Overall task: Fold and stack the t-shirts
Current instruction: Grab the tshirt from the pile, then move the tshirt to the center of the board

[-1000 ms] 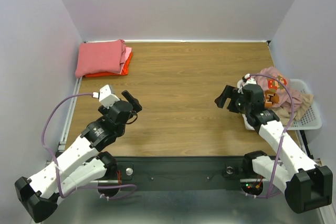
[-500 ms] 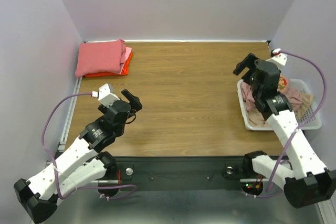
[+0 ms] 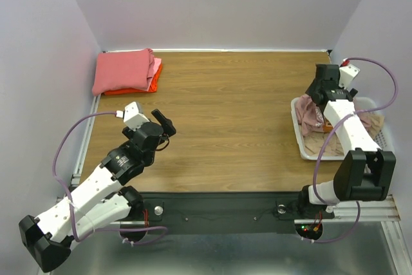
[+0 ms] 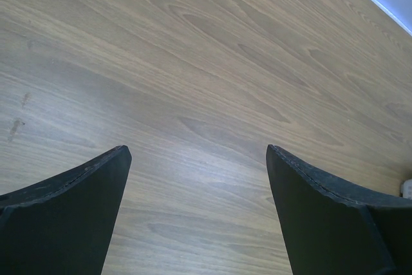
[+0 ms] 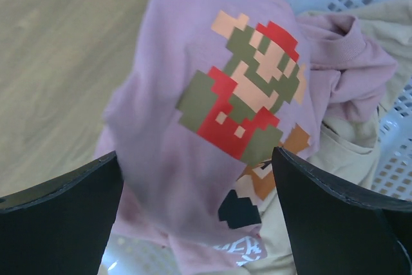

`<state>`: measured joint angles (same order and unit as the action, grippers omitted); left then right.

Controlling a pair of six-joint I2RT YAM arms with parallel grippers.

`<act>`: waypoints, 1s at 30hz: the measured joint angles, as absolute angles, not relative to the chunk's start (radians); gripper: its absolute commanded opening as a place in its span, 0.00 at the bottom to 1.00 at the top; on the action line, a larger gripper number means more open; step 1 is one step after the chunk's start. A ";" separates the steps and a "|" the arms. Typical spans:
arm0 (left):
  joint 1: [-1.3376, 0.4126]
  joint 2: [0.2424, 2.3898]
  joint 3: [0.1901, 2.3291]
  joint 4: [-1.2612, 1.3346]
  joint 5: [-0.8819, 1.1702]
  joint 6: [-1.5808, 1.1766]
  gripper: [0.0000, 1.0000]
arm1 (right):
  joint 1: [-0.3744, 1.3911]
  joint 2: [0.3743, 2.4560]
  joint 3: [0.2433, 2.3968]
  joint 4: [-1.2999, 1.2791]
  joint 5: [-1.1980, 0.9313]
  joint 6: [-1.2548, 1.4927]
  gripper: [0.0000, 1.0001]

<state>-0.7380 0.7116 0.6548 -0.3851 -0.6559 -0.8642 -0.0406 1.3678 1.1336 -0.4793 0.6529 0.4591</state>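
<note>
From above, we see a folded stack [image 3: 125,72] at eleven o'clock, the left gripper [image 3: 165,122] at eight and the right gripper [image 3: 318,93] over the basket [image 3: 386,149] at three. The left wrist view shows bare table [image 4: 193,62] between parted jaws. In the right wrist view, jaws stand apart and empty above the pink shirt [image 5: 212,62] and the tan shirt [image 5: 360,159], both unfolded.

Stack [image 3: 125,72] far left; shirts [image 3: 312,114] in basket [image 3: 385,141] right.

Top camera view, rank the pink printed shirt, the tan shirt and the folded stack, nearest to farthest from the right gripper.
1. Pink printed shirt, in the basket, right under the right gripper.
2. Tan shirt, on the basket's right side.
3. Folded stack, far left corner.
</note>
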 measured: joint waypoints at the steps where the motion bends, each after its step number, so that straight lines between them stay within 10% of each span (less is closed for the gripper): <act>1: -0.738 0.712 0.655 -0.385 -0.657 -0.862 0.98 | -0.046 1.386 1.135 -0.491 0.657 0.459 0.97; 11: -0.738 0.737 0.655 -0.385 -0.679 -0.853 0.98 | -0.068 1.462 1.137 -0.532 0.699 0.464 0.00; 24: -0.738 0.714 0.655 -0.385 -0.690 -0.856 0.98 | -0.084 1.328 1.482 -0.576 0.548 0.370 0.00; 30: -0.738 0.669 0.655 -0.385 -0.690 -0.866 0.98 | -0.085 1.412 1.840 -0.595 0.162 0.316 0.00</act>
<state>-0.7380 0.6693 0.6548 -0.3855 -0.6903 -0.8661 -0.0853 1.4124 1.8404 -0.5953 0.1619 0.3161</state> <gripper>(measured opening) 0.985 0.039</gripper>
